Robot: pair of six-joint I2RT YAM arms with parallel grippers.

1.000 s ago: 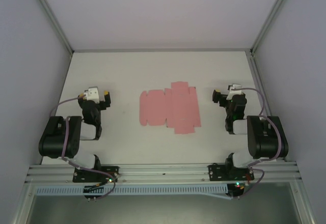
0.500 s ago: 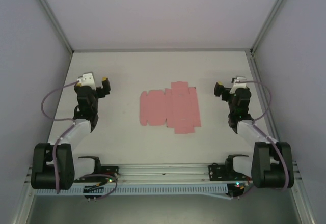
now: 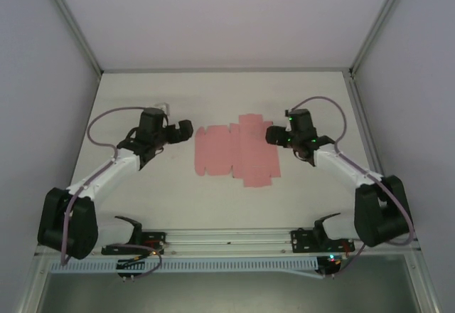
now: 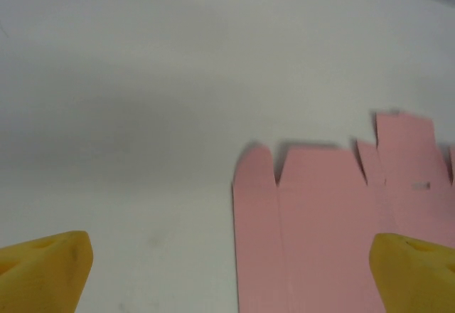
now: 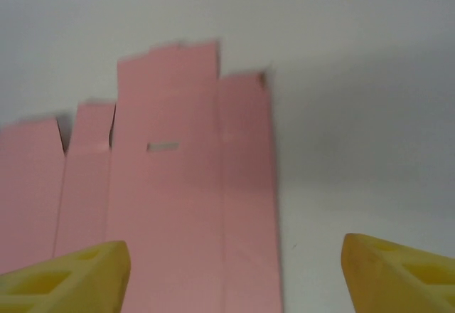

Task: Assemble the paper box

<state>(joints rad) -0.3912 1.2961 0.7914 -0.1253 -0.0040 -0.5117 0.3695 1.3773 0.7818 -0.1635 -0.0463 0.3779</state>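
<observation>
- Flat pink die-cut thin-card paper box (image 3: 236, 149) lies unfolded in the middle of the worktop, between the two arms. It has tabbed flaps on its far and near edges and a small slot in one panel.
- The black, yellow-tipped left gripper (image 3: 183, 129) sits just off the card's left edge, spread wide and empty. In its wrist view (image 4: 227, 277) the left panels (image 4: 313, 235) lie ahead.
- The matching right gripper (image 3: 274, 136) is at the card's right edge, also spread wide and empty (image 5: 234, 277). The slotted panel (image 5: 178, 185) is in front of it. It's not touching the card.
- Handling, my read: very light and floppy, with no edge height to get under. It will likely slide rather than lift, and it creases easily.
- Where to grip, my read: take an outer flap or edge panel. Pin with one gripper and peel a flap up along a score line with the other. Avoid pinching mid-panel.
- White matte worktop (image 3: 142, 199) looks smooth and flat. I can't see a lip or stop to push against.
- Room: pale plain walls (image 3: 213, 14) on three sides, aluminium frame posts (image 3: 71, 21) at the corners, and a slotted metal rail (image 3: 227, 238) at the near edge carrying the arm bases.
</observation>
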